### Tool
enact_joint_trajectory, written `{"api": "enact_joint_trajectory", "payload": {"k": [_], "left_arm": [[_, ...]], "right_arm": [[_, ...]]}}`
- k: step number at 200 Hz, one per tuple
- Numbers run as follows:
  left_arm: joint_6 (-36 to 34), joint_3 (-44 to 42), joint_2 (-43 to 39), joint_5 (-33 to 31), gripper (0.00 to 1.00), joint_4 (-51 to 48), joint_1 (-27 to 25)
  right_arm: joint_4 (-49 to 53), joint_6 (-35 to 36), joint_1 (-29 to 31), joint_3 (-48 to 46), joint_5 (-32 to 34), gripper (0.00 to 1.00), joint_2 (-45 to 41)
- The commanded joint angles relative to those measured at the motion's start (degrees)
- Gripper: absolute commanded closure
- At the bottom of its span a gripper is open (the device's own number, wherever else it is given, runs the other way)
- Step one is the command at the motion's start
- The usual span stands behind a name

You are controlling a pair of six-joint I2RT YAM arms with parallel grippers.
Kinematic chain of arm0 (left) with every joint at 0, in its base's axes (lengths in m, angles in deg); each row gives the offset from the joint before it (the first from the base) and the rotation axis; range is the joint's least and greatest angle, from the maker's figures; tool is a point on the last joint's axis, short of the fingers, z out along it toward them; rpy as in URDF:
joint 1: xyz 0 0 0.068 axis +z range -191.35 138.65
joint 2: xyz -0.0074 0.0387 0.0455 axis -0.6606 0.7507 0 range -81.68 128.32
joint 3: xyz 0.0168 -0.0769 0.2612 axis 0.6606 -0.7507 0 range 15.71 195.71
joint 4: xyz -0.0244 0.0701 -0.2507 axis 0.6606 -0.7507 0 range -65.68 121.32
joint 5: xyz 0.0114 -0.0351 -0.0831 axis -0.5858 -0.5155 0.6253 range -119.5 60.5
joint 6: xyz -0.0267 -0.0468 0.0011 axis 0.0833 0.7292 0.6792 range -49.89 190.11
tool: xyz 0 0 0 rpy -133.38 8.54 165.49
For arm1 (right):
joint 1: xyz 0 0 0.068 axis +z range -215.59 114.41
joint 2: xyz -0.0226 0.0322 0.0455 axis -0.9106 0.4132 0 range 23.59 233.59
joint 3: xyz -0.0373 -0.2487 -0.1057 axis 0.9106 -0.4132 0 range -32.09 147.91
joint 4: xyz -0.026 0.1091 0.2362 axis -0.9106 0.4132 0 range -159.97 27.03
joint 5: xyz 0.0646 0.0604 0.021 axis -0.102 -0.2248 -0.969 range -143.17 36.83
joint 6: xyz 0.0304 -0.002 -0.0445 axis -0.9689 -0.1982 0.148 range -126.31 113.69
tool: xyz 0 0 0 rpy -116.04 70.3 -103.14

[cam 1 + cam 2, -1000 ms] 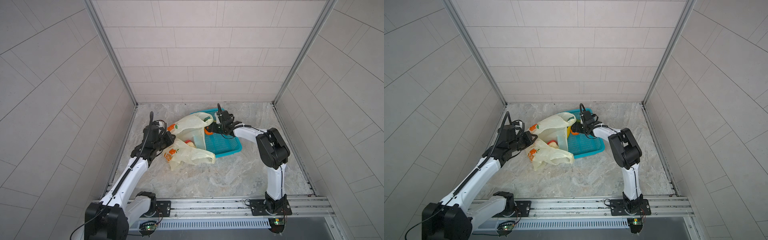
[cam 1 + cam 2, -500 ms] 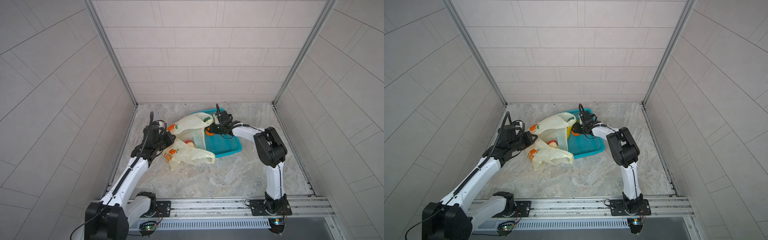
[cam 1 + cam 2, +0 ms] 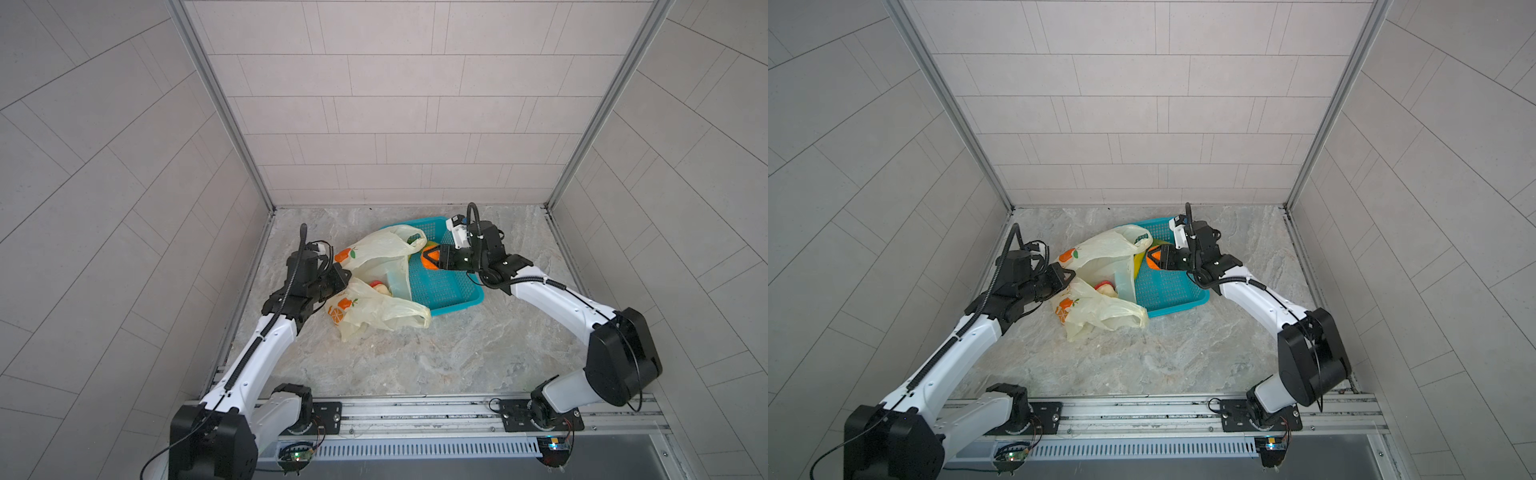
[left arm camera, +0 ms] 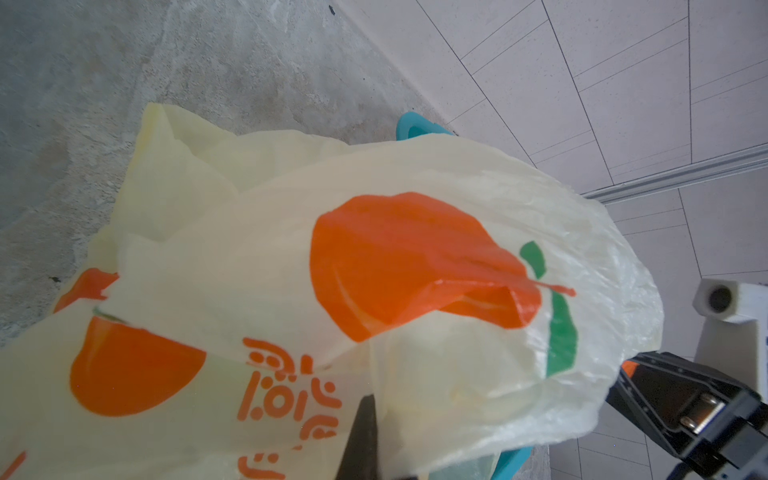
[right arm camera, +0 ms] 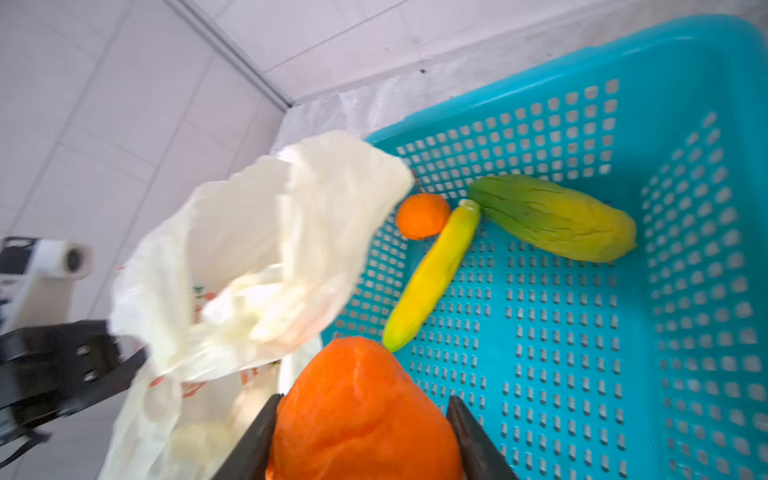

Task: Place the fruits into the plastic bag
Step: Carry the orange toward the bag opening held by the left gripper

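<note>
Right tool (image 5: 365, 401): my jaws are clamped on a large orange fruit (image 5: 361, 432), held over the teal basket (image 5: 540, 374) just beside the mouth of the plastic bag (image 3: 376, 249). Behind the fruit, on the basket floor, lies a banana (image 5: 428, 278). One tip of it sits between a small orange (image 5: 422, 216) and a green-and-yellow fruit (image 5: 552, 216).

Left tool (image 3: 341, 276): my jaws are closed, pinching the bag at its left side in both top views. The bag rests on the bench (image 3: 415, 365) with both handle loops draped over the basket rim. A red fruit (image 3: 377, 284) shows in its opening.
</note>
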Motion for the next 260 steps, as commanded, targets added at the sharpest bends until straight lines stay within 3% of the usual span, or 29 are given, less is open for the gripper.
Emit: {"api": "enact_joint_trajectory", "payload": {"k": [1,47,125,133,146,192,223,260], "left_arm": [[-0.48,-0.02,-0.55,0.25,1.0,0.96,-0.25],[0.05,1.71,-1.11,0.77,1.0,-0.42,-0.23],[4.58,5.32,-6.63,3.18,1.0,-3.48,-0.3],[4.34,5.32,-6.86,2.91,1.0,-3.49,-0.34],[3.66,4.87,-6.68,2.26,1.0,-3.65,-0.3],[2.78,3.24,-5.46,-0.21,1.0,-3.8,-0.3],[1.57,2.91,-4.39,-2.31,1.0,-5.17,-0.3],[1.42,1.55,-3.14,-6.04,1.0,-6.94,-0.3]], "right_arm": [[-5.21,-0.64,2.57,-0.71,-9.0,0.62,-0.41],[-4.77,2.25,9.42,5.62,-13.46,0.62,6.11],[-0.54,0.97,13.08,21.65,-6.99,0.59,24.13],[0.48,1.54,13.5,23.13,-6.72,0.55,25.28],[2.07,2.63,14.25,24.73,-6.48,0.35,26.32],[-1.39,5.27,14.46,19.0,-5.14,0.14,20.55],[-5.17,5.16,12.66,13.39,-3.92,0.14,13.77],[-18.99,-3.5,7.33,2.77,-5.2,0.15,5.6]]}}
